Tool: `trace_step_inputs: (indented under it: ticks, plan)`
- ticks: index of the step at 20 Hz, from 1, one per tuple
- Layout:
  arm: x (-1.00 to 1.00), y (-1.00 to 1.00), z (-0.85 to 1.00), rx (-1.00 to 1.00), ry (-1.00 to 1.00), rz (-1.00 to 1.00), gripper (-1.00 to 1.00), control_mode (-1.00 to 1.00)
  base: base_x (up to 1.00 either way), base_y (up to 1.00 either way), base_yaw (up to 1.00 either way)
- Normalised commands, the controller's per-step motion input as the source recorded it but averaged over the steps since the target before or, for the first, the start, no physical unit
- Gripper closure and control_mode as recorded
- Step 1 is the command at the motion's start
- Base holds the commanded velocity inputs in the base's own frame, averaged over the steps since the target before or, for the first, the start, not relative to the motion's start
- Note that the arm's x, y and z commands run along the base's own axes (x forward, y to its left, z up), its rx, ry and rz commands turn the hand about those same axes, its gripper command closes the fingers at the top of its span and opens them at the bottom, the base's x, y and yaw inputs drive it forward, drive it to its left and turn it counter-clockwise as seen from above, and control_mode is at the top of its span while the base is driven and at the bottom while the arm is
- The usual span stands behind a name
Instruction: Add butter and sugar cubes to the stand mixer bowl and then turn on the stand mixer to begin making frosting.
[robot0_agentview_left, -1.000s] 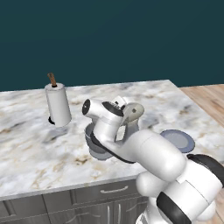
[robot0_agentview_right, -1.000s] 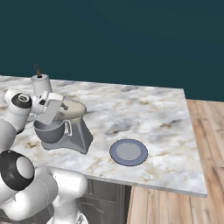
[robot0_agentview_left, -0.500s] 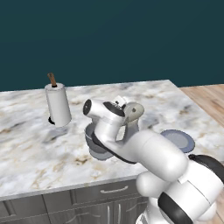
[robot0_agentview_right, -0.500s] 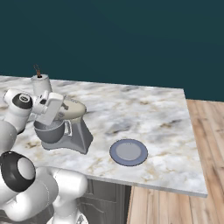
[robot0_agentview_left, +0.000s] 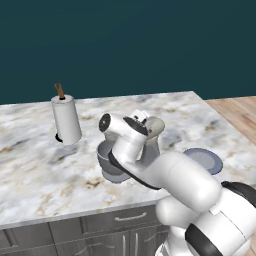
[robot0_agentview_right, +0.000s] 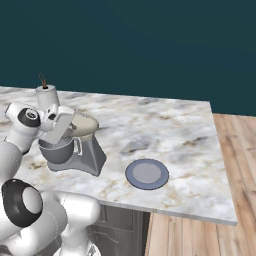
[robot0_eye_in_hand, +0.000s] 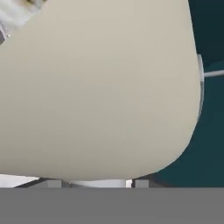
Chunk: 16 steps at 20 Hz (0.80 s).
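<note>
1. The stand mixer (robot0_agentview_right: 80, 147) is seen on the marble counter (robot0_agentview_right: 165, 130), with its beige head (robot0_eye_in_hand: 96, 87) pictured at very close range in the hand view.
2. The grey metal bowl (robot0_agentview_right: 59, 151) is shown seated on the mixer's base, beneath the head; its contents cannot be made out.
3. The end effector (robot0_agentview_right: 56, 131) is held at the front of the mixer head, above the bowl. Whether its fingers are spread or pressed together cannot be told from these views.
4. A round blue-grey plate (robot0_agentview_right: 147, 174) is seen lying on the counter to the right of the mixer, apart from it.
5. A white paper-towel roll (robot0_agentview_left: 66, 120) with a brown stick is pictured upright on the counter behind and to the left of the mixer.
</note>
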Motion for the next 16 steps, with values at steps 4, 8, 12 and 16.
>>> trace_step_inputs:
  ticks: [4,8,12,16]
  plan:
    - [0.23,-0.1,0.0,0.16,0.05,0.08,1.0,-1.0,0.0,0.0,0.0]
    - [0.29,-0.02,0.0,0.16,0.08,0.07,1.0,-1.0,0.0,0.0,0.0]
    - [0.27,0.0,0.0,0.19,0.08,0.05,1.0,-1.0,0.0,0.0,0.0]
    - [0.19,0.0,-0.07,0.24,0.09,0.04,1.0,-1.0,0.0,0.0,0.0]
